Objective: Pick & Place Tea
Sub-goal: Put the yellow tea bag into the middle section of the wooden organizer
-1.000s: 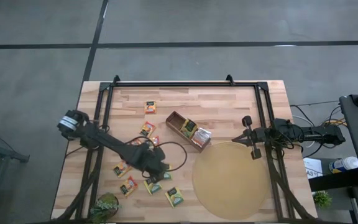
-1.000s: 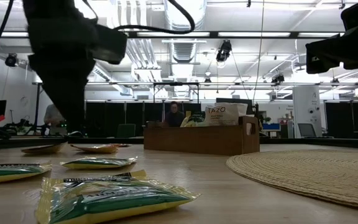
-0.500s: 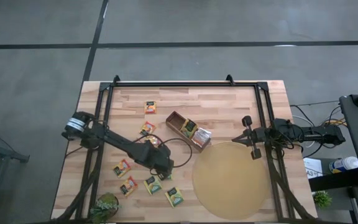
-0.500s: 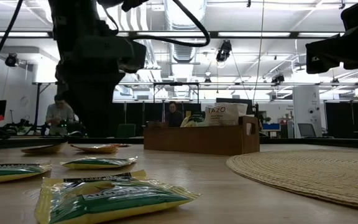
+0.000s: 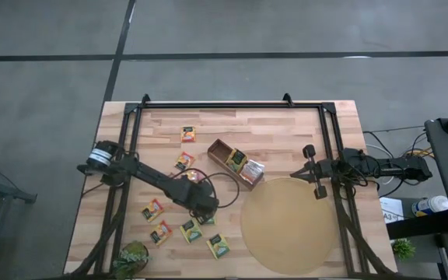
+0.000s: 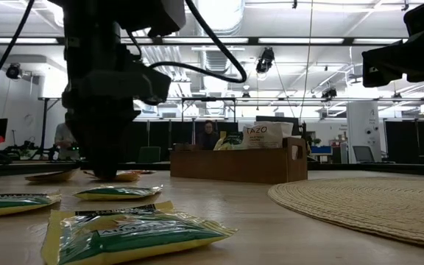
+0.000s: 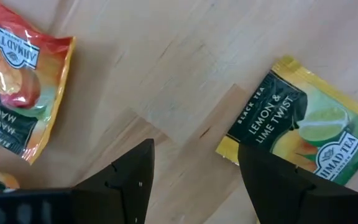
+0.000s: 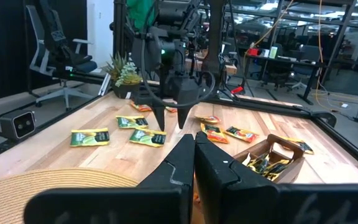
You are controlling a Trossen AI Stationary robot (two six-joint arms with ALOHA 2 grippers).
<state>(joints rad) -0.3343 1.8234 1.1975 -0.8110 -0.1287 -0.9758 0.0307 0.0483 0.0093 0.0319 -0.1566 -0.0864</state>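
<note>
Left gripper (image 7: 194, 171) hangs spread over bare wood between a mango sachet (image 7: 18, 81) and a lemon sachet (image 7: 300, 127), grasping nothing; right gripper (image 8: 194, 155) waits clenched, empty.

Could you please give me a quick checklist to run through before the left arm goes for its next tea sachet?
1. Left gripper open: ok, fingers apart over bare wood.
2. A sachet between the fingers: not ok; the lemon and lime sachet lies partly under one finger, the mango sachet off to the other side.
3. Left gripper carrying nothing: ok.
4. Room left in the wooden box: cannot tell; it already holds some sachets.
5. Right gripper out of the way: ok, shut and waiting beside the round mat.
6. Nearby sachets lying flat, not stacked: ok.
</note>
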